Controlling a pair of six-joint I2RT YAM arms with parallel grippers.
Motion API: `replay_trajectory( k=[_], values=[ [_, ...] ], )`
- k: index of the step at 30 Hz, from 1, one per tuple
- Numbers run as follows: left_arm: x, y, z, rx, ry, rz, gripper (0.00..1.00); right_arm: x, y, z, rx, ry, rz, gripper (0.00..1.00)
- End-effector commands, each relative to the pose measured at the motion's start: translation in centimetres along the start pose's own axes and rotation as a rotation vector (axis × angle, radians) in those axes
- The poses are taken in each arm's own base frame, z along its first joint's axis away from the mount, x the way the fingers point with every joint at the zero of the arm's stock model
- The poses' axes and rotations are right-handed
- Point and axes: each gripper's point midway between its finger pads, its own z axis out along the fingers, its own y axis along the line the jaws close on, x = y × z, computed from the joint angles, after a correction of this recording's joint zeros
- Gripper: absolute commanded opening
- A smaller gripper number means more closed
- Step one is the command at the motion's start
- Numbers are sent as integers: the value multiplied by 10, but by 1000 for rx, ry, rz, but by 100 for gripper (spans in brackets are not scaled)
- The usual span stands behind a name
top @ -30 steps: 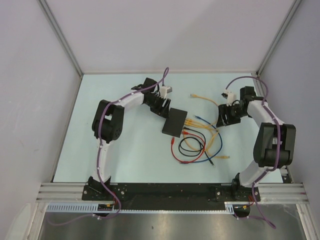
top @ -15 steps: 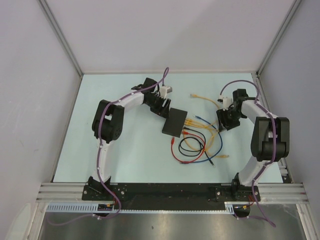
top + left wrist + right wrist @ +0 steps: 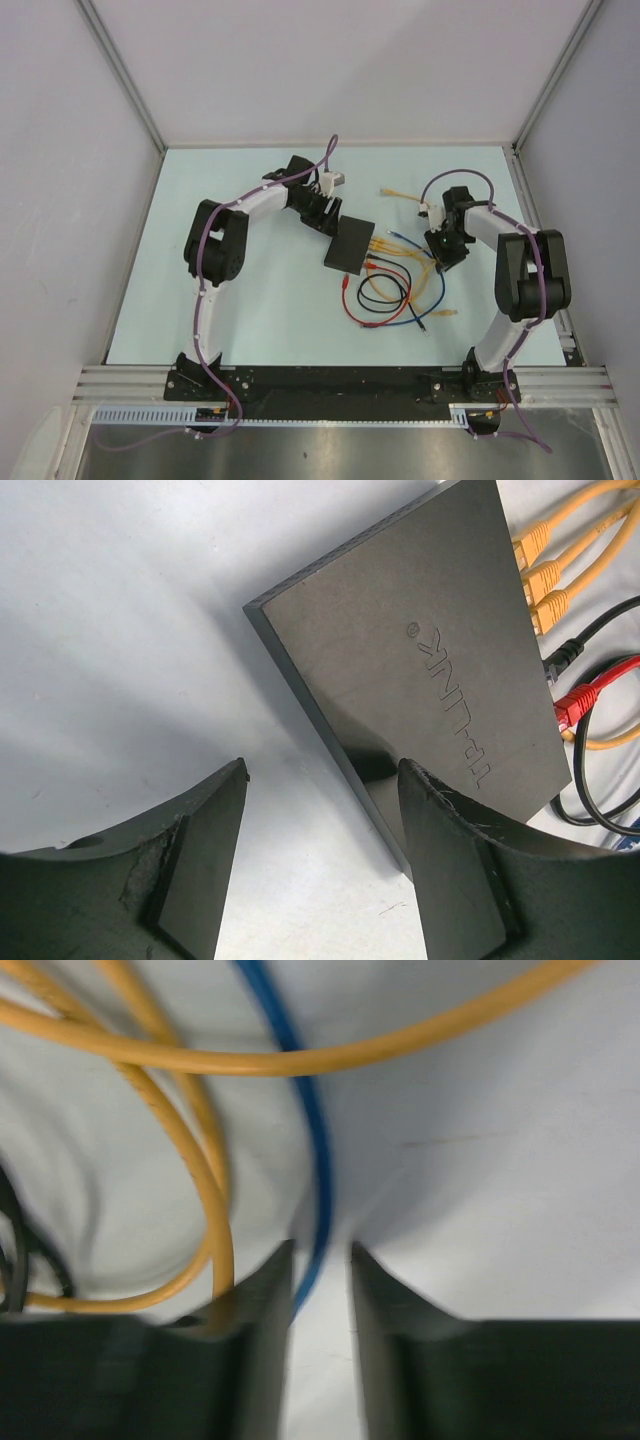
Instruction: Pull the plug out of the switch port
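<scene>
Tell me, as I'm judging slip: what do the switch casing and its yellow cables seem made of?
The switch: probably hard plastic, matte black, finely textured with a moulded-in logo. The yellow cables: seemingly flexible plastic jackets, smooth, with moulded boots.

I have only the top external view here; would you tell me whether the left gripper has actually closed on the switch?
Observer: No. The left wrist view shows the left gripper open, with its fingers on either side of the switch's long edge near a corner.
Operator: Thank you. Which plugs sit at its port edge?
Observer: Three yellow plugs side by side, then a black plug, then a red plug.
Operator: And what lies under the right gripper?
Observer: The right wrist view is blurred, but a blue cable runs into the gap between the right gripper's parted fingers, and a yellow cable passes beside one finger.
</scene>
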Motion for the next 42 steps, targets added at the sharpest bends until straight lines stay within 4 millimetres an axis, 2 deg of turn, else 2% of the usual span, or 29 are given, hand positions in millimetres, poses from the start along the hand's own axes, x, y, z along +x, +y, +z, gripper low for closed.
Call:
replay_trajectory(
  k=[1, 2, 3, 5, 8, 9, 11, 15, 18, 20, 21, 22, 23, 24, 25, 27, 28, 29, 30, 32, 33, 35, 36, 37, 38, 40, 41, 42],
  values=[
    [0, 1, -10, -43, 2, -7, 69, 14, -34, 13, 142, 58, 43, 22],
    [0, 0, -11, -44, 2, -5, 69, 16, -38, 13, 144, 67, 36, 17],
    [1, 1, -11, -44, 3, -5, 69, 21, -44, 11, 143, 78, 18, 7],
    [1, 0, -11, -45, 3, -4, 69, 29, -55, 5, 162, 122, -8, 1],
    [1, 1, -11, -41, 2, -8, 69, 40, -76, 7, 146, 191, -23, 0],
    [1, 0, -11, -42, 1, -11, 69, 30, -94, 0, 173, 152, 19, 0],
    [0, 1, -10, -38, 0, -12, 69, 20, -116, -7, 247, 122, 34, 0],
    [0, 1, -9, -37, 2, -14, 69, 7, -152, -23, 408, 112, 3, 0],
    [0, 1, -9, -37, 0, -14, 69, 1, -164, -25, 424, 87, 65, 0],
    [-4, -1, -11, -36, -8, -9, 69, 1, -162, -22, 399, 87, 130, 0],
    [-7, -2, -14, -36, -14, -6, 69, -3, -163, -25, 406, 74, 144, 1],
    [-10, -4, -16, -35, -22, -1, 70, -18, -161, -31, 381, 20, 166, 11],
    [-15, -6, -21, -37, -36, 8, 69, -29, -159, -38, 372, -20, 189, 36],
    [-18, -8, -24, -36, -44, 13, 69, -41, -156, -43, 338, -62, 209, 44],
    [-20, -10, -27, -35, -51, 18, 69, -72, -149, -60, 268, -156, 217, 48],
    [-28, -17, -36, -22, -75, 33, 69, -104, -138, -74, 176, -248, 234, 53],
    [-30, -20, -39, -17, -82, 39, 69, -125, -119, -81, 58, -325, 206, 54],
    [-32, -22, -42, -13, -89, 42, 69, -150, -111, -93, 15, -398, 166, 54],
    [-36, -28, -48, -1, -104, 52, 69, -163, -99, -98, -41, -436, 134, 54],
    [-37, -33, -53, 9, -110, 59, 67, -191, -61, -106, -195, -509, 22, 54],
    [-40, -38, -58, 21, -121, 67, 66, -196, -49, -93, -253, -496, -6, 54],
    [-41, -43, -61, 40, -125, 86, 62, -205, -16, -85, -344, -474, -72, 54],
    [-40, -49, -63, 65, -124, 95, 60, -205, -3, -64, -383, -432, -91, 54],
    [-40, -51, -64, 78, -122, 116, 54, -204, 8, -58, -426, -412, -103, 53],
    [-37, -52, -63, 92, -113, 119, 43, -203, 16, -50, -451, -393, -113, 53],
    [-30, -55, -59, 126, -80, 109, 32, -200, 38, -30, -515, -355, -150, 54],
    [-27, -55, -57, 134, -68, 101, 20, -200, 44, -26, -536, -347, -165, 54],
    [-22, -54, -55, 137, -51, 88, 15, -200, 50, -23, -557, -339, -174, 55]
  ],
)
